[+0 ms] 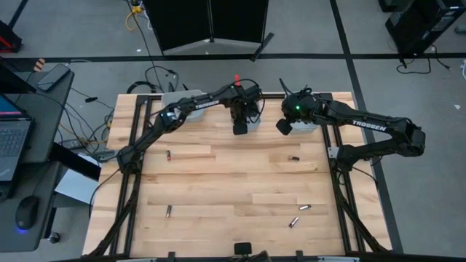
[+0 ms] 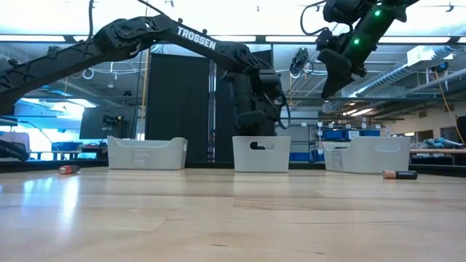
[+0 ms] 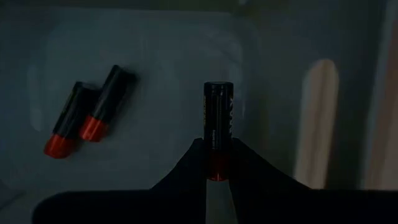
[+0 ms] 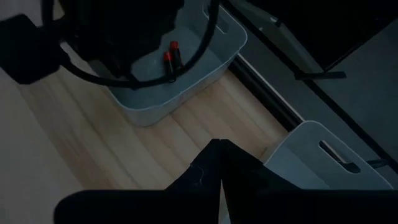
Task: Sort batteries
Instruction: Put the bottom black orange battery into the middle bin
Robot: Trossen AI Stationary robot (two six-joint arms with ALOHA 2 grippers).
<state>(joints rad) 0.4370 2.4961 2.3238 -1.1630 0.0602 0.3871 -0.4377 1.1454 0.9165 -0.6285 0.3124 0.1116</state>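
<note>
My left gripper reaches into the middle translucent bin, shut on a black battery with a red end. Two more black batteries with red ends lie on that bin's floor. My right gripper is shut and holds nothing; it is raised between the middle bin and the right bin. Several loose batteries lie flat on the wooden table, among them ones at the left, right of centre and near the front. My left gripper pinches the battery by its red end between the two fingertips. The fingers come from above, pointing down, and lie across the battery. Its black body sticks out to one side of them, low inside the bin.
Three bins stand in a row along the table's far edge: left, middle, right. Two further batteries lie near the front right. A desk with a laptop stands left of the table.
</note>
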